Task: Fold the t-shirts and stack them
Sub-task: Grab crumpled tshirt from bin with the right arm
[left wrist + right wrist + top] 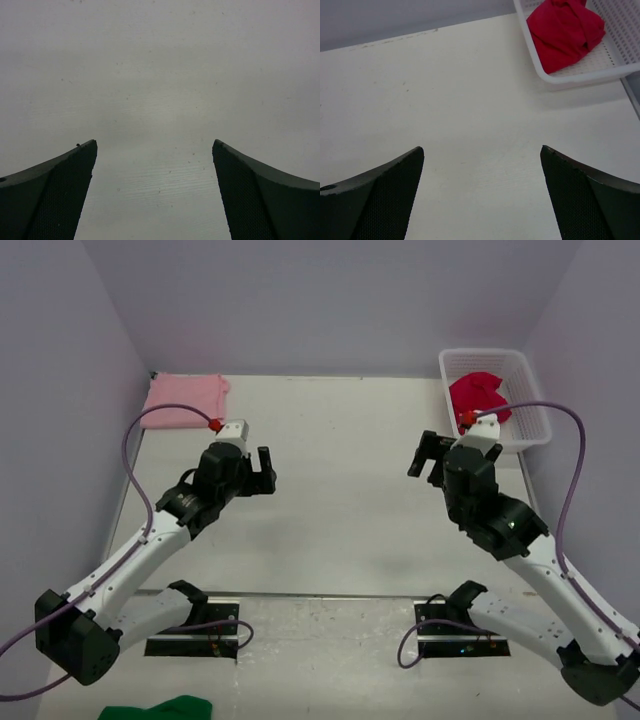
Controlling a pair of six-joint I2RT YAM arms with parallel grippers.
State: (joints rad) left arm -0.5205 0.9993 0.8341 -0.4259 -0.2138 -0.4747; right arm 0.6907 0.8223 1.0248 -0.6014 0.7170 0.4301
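White table (pixel 340 510), pale lilac walls (pixel 330 300), green cloth (pixel 160 708) at near left edge. Left gripper (pixel 266 470) and right gripper (pixel 420 455): fingers spread wide, holding nothing, over bare tabletop. Pink t-shirt (pixel 185 400) folded, far left corner. Red t-shirt (pixel 480 395) bunched in white basket (pixel 530 430), far right.

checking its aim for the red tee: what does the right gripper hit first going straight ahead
The right gripper would likely meet bare table first; the basket with the red t-shirt lies off to its right.
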